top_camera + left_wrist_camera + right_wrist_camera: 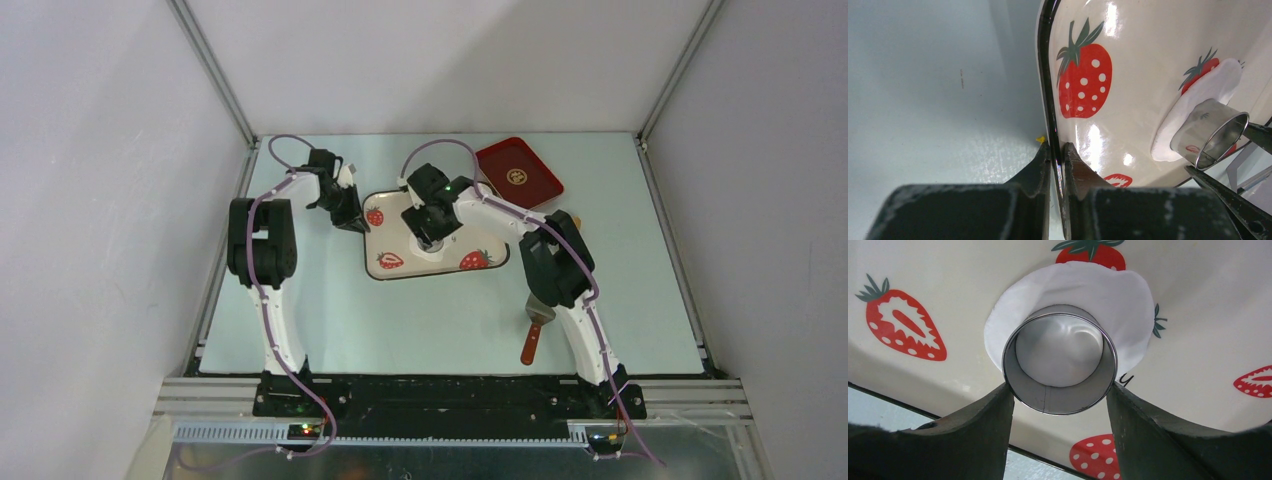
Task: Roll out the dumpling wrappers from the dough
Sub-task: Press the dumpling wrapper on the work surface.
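While on the dough (1128, 305), metal ring (1060, 360); red tray (518, 172), spatula (535, 330) nearby.

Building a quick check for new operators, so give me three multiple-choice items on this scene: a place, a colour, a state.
1. Where does the metal ring stand? A) on the flat dough B) on bare table C) on a shelf
2. What colour is the small tray at far right? A) blue B) red C) green
3. How is the left gripper? A) wide open B) shut on the strawberry tray rim C) out of view
1 A: white dough shows around and inside the ring. 2 B: it is plainly red. 3 B: both fingers pinch the black rim.
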Controlling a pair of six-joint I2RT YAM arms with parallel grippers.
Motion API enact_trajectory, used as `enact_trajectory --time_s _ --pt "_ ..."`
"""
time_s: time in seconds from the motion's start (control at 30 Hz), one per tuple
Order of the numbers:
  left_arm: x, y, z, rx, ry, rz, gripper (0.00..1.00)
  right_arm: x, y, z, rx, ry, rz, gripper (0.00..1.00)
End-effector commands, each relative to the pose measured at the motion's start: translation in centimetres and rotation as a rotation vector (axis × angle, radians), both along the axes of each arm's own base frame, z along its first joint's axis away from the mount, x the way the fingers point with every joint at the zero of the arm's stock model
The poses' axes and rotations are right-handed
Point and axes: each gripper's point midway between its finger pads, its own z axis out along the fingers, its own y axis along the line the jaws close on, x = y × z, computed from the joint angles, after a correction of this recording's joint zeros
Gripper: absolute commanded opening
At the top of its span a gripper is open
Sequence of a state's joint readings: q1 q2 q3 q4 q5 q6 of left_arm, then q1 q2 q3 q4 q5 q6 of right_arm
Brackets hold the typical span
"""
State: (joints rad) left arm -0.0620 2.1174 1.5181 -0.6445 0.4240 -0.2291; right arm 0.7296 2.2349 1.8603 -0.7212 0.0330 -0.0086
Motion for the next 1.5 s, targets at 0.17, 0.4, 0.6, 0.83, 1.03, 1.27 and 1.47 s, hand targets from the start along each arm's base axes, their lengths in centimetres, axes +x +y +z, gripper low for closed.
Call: enact_trajectory --time_s 0.17,0.4,0.6,0.83,1.03,1.27,1.47 --pt "-0.8 0.0 -0.7 0.066 0.000 -0.031 0.00 1.4 -0.7 -3.2 -0.006 0.043 -0.167 0.00" --pt "-0.8 -0.1 -0.7 0.068 -0.002 -0.036 0.00 1.4 -0.2 -3.7 -0.008 0.056 -0.176 0.00" --pt "-0.7 0.0 -0.8 0.074 -0.004 -0.035 0.00 1.2 -0.5 -3.9 -0.024 0.069 -0.129 0.00" --pt "-0.6 0.0 -0.7 0.077 -0.007 -0.033 0.00 0.7 -2.1 -2.8 -0.056 0.080 -0.015 0.00" --pt "-0.6 0.1 -0.7 0.079 -0.006 -0.033 0.00 -1.1 -1.8 -3.2 -0.071 0.110 0.087 0.00" --pt "-0.6 0.1 -0.7 0.082 -0.007 -0.032 0.00 -2.0 -1.8 -3.4 -0.093 0.149 0.149 0.00" --pt "-0.6 0.2 -0.7 0.083 -0.007 -0.029 0.00 -2.9 -2.1 -2.6 -0.092 0.172 0.200 0.00"
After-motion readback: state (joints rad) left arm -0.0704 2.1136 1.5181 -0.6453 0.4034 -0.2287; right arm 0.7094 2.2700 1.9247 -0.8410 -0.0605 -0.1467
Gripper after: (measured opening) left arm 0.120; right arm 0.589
